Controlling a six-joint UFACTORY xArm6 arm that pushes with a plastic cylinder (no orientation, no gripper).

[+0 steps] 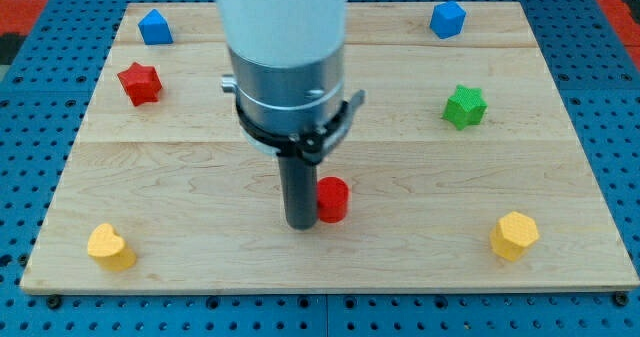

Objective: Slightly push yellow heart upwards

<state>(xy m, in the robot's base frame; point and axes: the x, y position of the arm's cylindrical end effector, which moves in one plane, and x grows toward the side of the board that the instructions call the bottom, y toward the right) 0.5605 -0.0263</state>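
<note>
The yellow heart (110, 246) lies near the board's bottom left corner. My tip (301, 224) is at the end of the dark rod in the lower middle of the board, far to the right of the heart. It touches or nearly touches the left side of a red cylinder (333, 199). Nothing hides the heart.
A yellow hexagon (514, 235) lies at bottom right, a green star (465, 106) at right, a blue cube (448, 19) at top right, a blue block (154, 26) at top left, a red star (140, 82) below it. The wooden board (180, 167) rests on a blue pegboard.
</note>
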